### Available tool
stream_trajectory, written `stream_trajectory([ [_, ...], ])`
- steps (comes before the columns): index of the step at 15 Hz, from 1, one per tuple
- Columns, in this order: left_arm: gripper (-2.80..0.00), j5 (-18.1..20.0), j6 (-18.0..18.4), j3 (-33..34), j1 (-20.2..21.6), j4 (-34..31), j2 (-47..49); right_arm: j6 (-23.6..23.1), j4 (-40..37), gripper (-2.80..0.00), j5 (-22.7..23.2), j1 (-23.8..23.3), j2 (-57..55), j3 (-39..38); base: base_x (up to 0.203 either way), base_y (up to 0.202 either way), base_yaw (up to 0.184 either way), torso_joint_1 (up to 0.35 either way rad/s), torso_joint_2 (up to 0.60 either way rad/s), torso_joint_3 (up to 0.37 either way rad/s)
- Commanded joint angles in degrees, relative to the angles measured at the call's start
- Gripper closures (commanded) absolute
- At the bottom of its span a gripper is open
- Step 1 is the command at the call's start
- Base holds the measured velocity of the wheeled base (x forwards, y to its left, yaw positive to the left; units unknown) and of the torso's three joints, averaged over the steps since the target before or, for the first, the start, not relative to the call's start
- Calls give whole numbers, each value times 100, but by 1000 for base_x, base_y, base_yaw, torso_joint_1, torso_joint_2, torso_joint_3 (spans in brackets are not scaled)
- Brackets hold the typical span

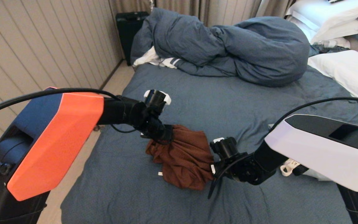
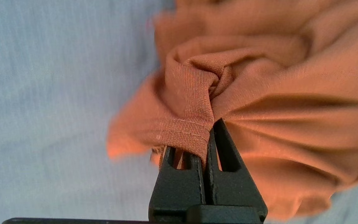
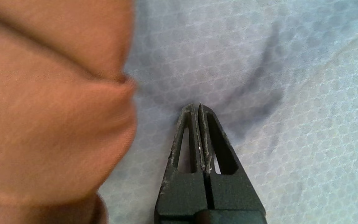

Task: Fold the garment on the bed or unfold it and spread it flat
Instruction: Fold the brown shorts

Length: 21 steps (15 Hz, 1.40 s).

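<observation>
- Head view: rust-brown garment point(image 1: 183, 155) sits bunched on the bed point(image 1: 228, 105), near mid-sheet, abt 6 o'clock from the blue duvet point(image 1: 228, 46). Our left gripper point(image 1: 166, 132) meets the cloth's 11 o'clock corner; right gripper point(image 1: 211, 161) is at its 3 o'clock edge. White pillows point(image 1: 346, 67) at 2 o'clock.
- Left wrist view: left gripper point(image 2: 208, 137) fingers pressed together on a stitched hem of the garment point(image 2: 259, 109), cloth pinched btwn them, rest draped w/ folds over the sheet.
- Right wrist view: right gripper point(image 3: 197, 109) fingers closed w/ nothing btwn them, tips over bare sheet; garment point(image 3: 51, 109) just beside, at 9 o'clock, apart.
- Step, as we judge it: get a 2nd hold to spread it. We'd open the right fingers, go for a hem edge rather than a thick fold, keep the left pinch firm, then pull apart evenly so the sheet isn't grabbed too.
</observation>
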<state>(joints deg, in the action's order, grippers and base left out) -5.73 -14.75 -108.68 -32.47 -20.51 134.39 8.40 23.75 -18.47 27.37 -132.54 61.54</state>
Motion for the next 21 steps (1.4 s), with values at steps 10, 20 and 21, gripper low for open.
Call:
stream_trajectory([
  [10, 0, 2, 224, 370, -71, 531, -196, 59, 26, 0, 454, -140, 1159, -64, 0, 0, 0, 0, 0, 0],
  [20, 0, -59, 156, 550, -225, 602, -317, 558, -11, 0, 1073, 533, 1955, -231, 0, 0, 0, 0, 0, 0],
  [21, -280, -43, 140, 550, -233, 601, -317, 550, -11, 0, 1073, 533, 1952, -231, 0, 0, 0, 0, 0, 0],
])
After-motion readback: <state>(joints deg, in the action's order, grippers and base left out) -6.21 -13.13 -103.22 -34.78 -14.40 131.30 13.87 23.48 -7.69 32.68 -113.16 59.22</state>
